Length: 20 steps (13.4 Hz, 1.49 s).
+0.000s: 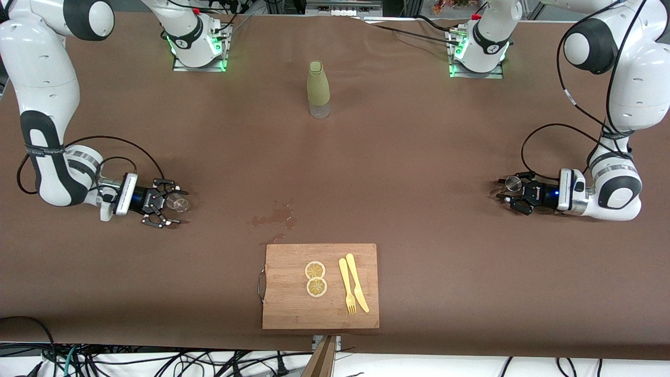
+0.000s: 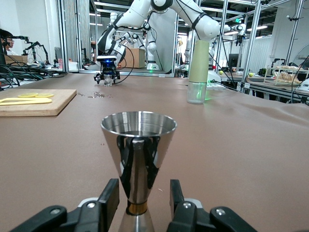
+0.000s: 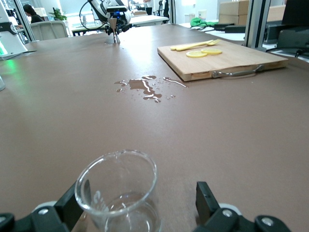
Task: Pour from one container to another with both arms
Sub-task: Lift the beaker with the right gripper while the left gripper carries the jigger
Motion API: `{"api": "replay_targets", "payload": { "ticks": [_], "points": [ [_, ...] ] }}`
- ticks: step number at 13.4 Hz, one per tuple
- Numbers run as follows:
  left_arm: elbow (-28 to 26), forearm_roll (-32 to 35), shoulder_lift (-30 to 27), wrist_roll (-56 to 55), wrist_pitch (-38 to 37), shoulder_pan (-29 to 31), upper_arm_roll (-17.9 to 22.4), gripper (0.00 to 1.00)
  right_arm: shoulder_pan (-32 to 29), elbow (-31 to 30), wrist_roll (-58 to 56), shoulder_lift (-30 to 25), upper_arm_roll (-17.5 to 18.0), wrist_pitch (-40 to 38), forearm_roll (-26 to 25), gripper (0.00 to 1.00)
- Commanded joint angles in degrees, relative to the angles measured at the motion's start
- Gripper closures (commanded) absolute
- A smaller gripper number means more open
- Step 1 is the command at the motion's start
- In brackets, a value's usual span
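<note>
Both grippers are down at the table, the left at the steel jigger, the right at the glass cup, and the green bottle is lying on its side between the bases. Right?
Not quite. The green bottle stands upright, as the left wrist view shows. The rest holds: the left gripper is at the steel jigger, the right gripper at the glass cup.

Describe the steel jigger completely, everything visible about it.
The jigger is a small hourglass of polished steel: two cones joined at a narrow waist with a brassy band. It stands upright on the brown tablecloth toward the left arm's end of the table, wide cup up, inside shiny and reflective. The left gripper sits low around its waist, one finger on each side with a gap between them and the waist; they are not pressing it.
</note>
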Motion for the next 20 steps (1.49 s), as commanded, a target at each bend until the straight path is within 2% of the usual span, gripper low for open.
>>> {"api": "replay_targets", "payload": {
  "ticks": [1,4,6,7,8,9,10,12,13,14,16,20],
  "points": [
    [0.9,-1.5,0.7,2.6,-1.1,-0.2,0.8,0.50,0.0,0.2,-3.1,1.7,0.0,-2.4,2.9,0.00],
    [0.8,-1.4,0.7,2.7,-1.1,-0.2,0.9,0.50,0.0,0.2,-4.0,2.3,0.0,-4.1,3.6,0.00],
    [0.8,-1.4,0.7,2.7,-1.1,-0.2,0.9,0.50,0.3,0.3,-6.9,3.4,0.0,-5.5,6.4,0.03],
    [0.9,-1.4,0.7,3.9,-1.1,-0.2,0.9,0.54,0.3,0.3,-7.4,3.4,0.0,-5.5,6.6,0.11],
    [0.8,-1.5,0.7,4.8,-1.1,-0.2,0.9,0.65,0.3,0.3,-7.4,3.4,0.0,-5.5,6.6,0.24],
    [0.9,-1.6,0.7,5.0,-1.1,-0.2,0.9,0.74,0.3,0.3,-7.4,3.4,0.0,-5.5,6.6,0.42],
    [0.9,-1.9,0.7,5.0,-1.0,-0.2,0.9,0.81,0.4,0.3,-7.4,3.4,0.0,-5.5,6.6,0.45],
    [0.8,-2.1,0.6,5.0,-1.0,-0.2,1.0,0.83,0.4,0.4,-7.4,3.4,0.0,-5.6,6.5,0.49],
    [0.8,-2.1,0.6,4.9,-0.9,-0.2,1.1,0.95,0.4,0.5,-7.4,3.4,0.0,-5.6,6.5,0.51],
    [0.9,-2.1,0.5,4.9,-0.9,-0.2,1.1,1.00,0.4,0.5,-7.2,3.4,0.0,-5.6,6.5,0.51],
    [0.9,-2.4,0.3,4.9,-0.9,-0.2,1.1,1.00,0.6,0.8,-6.9,3.4,0.0,-5.6,6.6,0.56],
    [0.9,-2.5,-3.0,4.1,-0.6,-0.3,1.1,1.00,1.1,2.6,-6.2,3.4,0.0,-5.5,6.4,0.78]
  ]
}}
